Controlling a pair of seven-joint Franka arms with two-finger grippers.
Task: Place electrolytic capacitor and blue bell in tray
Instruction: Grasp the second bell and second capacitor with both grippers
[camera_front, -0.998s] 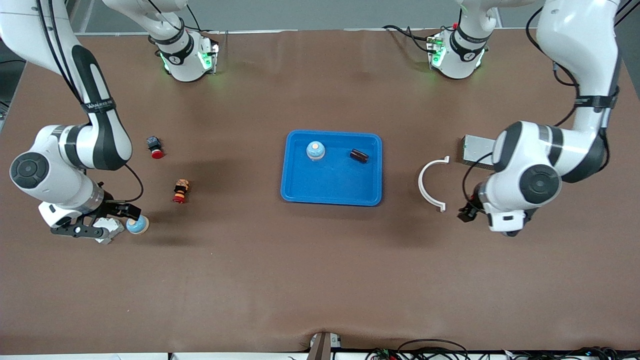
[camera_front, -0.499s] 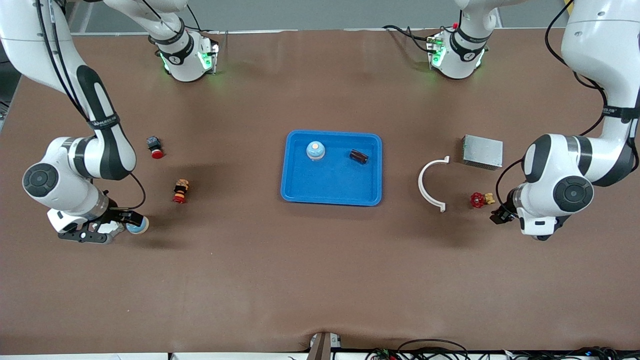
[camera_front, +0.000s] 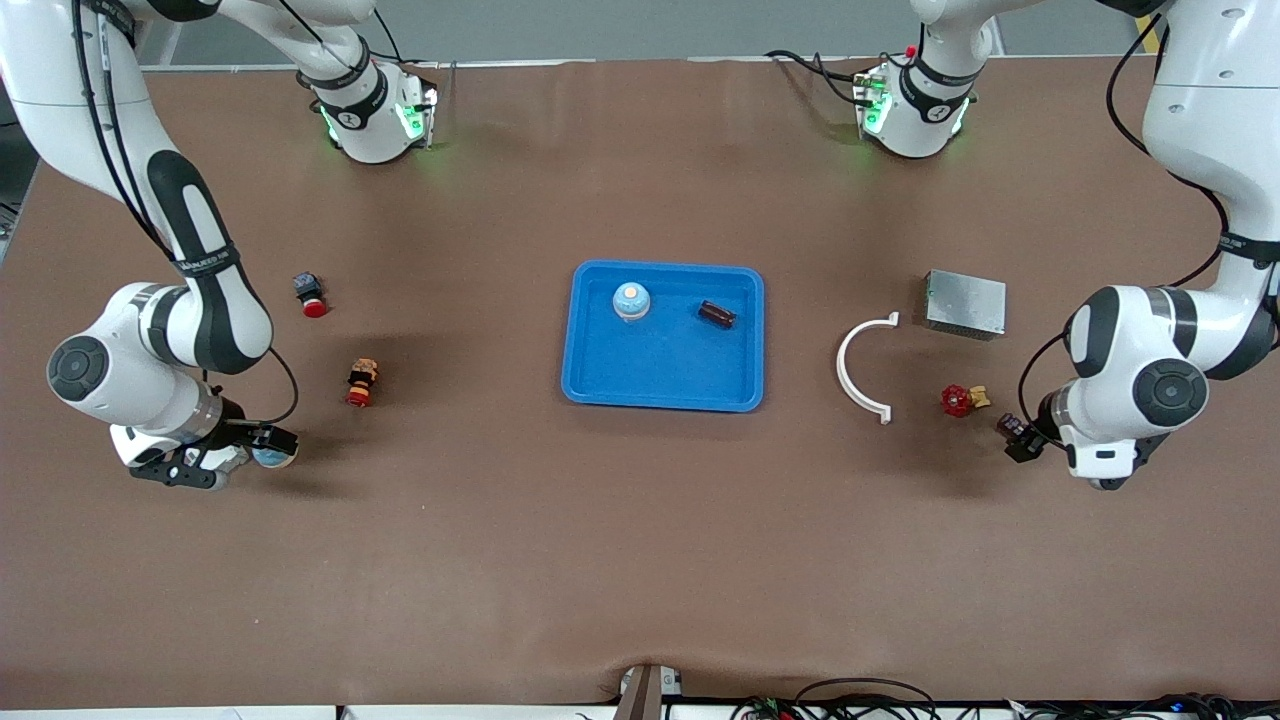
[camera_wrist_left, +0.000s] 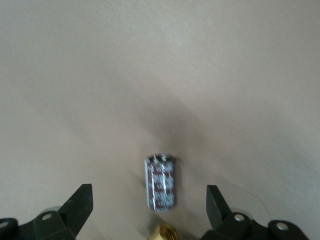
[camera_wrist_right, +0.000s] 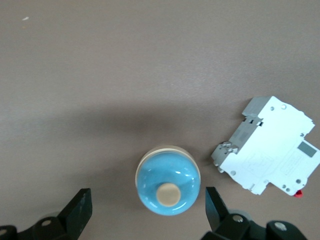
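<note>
The bright-blue tray (camera_front: 664, 380) lies mid-table and holds a blue bell (camera_front: 631, 299) and a dark electrolytic capacitor (camera_front: 717, 313). A second blue bell (camera_wrist_right: 168, 180) stands on the table at the right arm's end and is partly hidden in the front view (camera_front: 273, 458). My right gripper (camera_wrist_right: 147, 200) is open, with its fingers either side of this bell, apart from it (camera_front: 250, 450). A second capacitor (camera_wrist_left: 160, 182) lies on the table at the left arm's end. My left gripper (camera_wrist_left: 148, 200) is open over it (camera_front: 1020, 440), not touching.
A white circuit breaker (camera_wrist_right: 267, 152) lies beside the second bell. A red pushbutton (camera_front: 312, 298) and a red-and-yellow button (camera_front: 361, 382) lie toward the right arm's end. A white curved clip (camera_front: 862, 367), a grey metal box (camera_front: 965, 303) and a red valve (camera_front: 957, 400) lie toward the left arm's end.
The left arm has swung toward its end of the table, uncovering the grey box and the red valve. The right gripper has shifted slightly over the second bell. Both stayed open.
</note>
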